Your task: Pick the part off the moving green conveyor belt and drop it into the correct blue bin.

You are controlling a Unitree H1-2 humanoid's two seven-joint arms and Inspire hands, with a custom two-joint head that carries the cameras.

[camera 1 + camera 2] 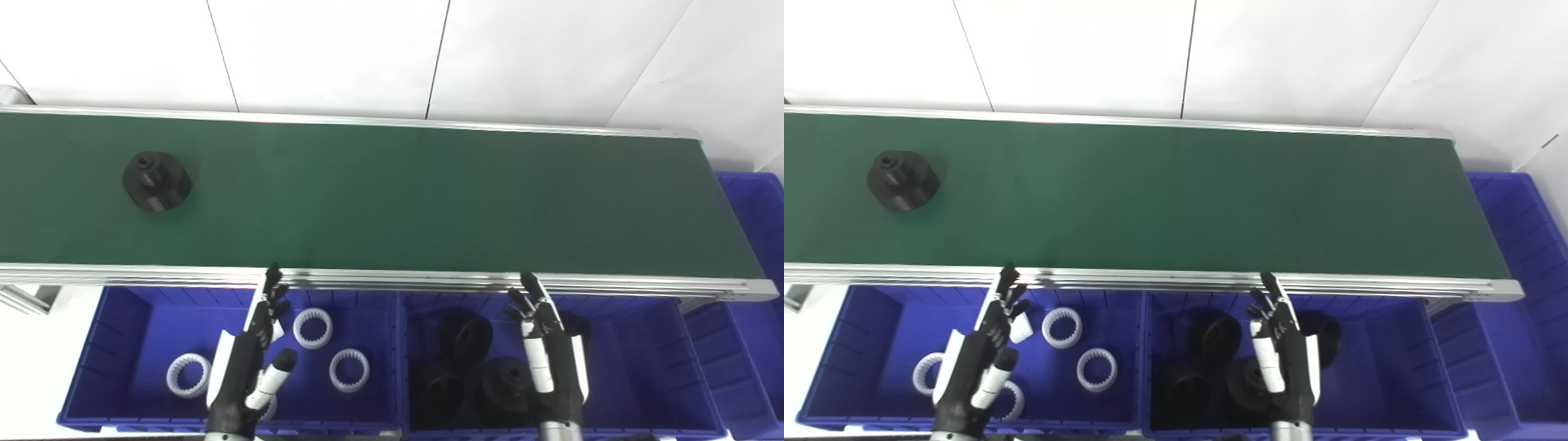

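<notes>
A black round part with a raised hub lies on the green conveyor belt at the far left; it also shows in the right eye view. My left hand hovers open and empty over the left blue bin, which holds several white toothed rings. My right hand hovers open and empty over the middle blue bin, which holds several black parts. Both hands stay at the near side of the belt, far from the part.
A third blue bin stands past the belt's right end. The belt's aluminium front rail runs between my hands and the belt. A white panelled wall rises behind the belt.
</notes>
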